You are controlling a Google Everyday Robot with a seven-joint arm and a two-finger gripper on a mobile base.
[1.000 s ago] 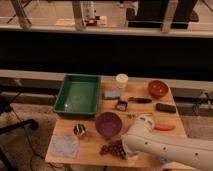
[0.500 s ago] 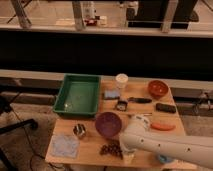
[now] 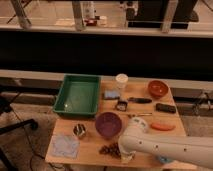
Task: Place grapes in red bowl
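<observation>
Camera view shows the grapes (image 3: 109, 149) lying as a dark cluster on the wooden table (image 3: 95, 152), close to its front edge and just in front of the purple bowl (image 3: 108, 124). The gripper (image 3: 126, 157) is down at the right side of the bunch, touching or nearly touching it; whether it is spread or closed on anything cannot be told, since the white arm (image 3: 165, 147) covers it from above. That arm reaches in from the lower right and lies across the table's front right corner.

The red bowl (image 3: 158, 89) stands at the far right corner of the table, well apart from the grapes, with nothing showing inside it.

Left of the grapes sits a small shiny metal cup (image 3: 79, 131), and in front of that a pale blue square mat (image 3: 65, 145) near the front left corner. A green tray (image 3: 78, 95) takes up the far left part of the table. A white cup (image 3: 121, 80) stands at the far edge between the tray and the red bowl, with a small blue object (image 3: 111, 94) just in front of it. An orange carrot-like piece (image 3: 162, 126) lies on the right side, beyond the arm.
</observation>
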